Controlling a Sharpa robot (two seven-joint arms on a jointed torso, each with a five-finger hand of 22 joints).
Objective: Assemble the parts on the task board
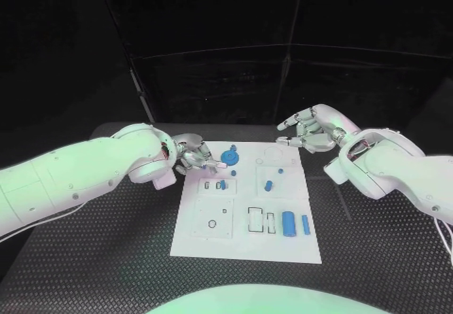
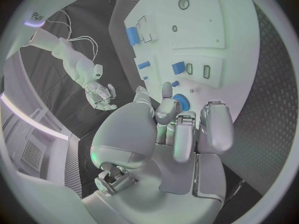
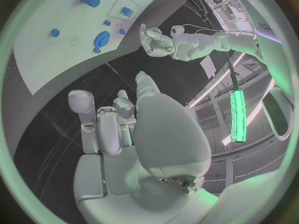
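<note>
The left robot hand [image 1: 196, 156] is seen at the left edge of the task board [image 1: 203, 235], near its far left corner, fingers curled loosely and apart, nothing held between them. Its fingertips [image 2: 167, 90] are poised just beside the round blue part [image 1: 230, 157], though contact cannot be made out. The right robot hand [image 1: 307, 131] is held above the bench [image 1: 113, 261] just beyond the board's far right corner, fingers spread and bent, nothing gripped. Two blue cylinders [image 1: 296, 224] are found lying side by side near the board's near right corner. A small blue piece [image 1: 269, 184] is seated towards the board's middle, with another small blue peg [image 1: 279, 172] just beyond it. No obstruction is seen between either hand and the parts.
</note>
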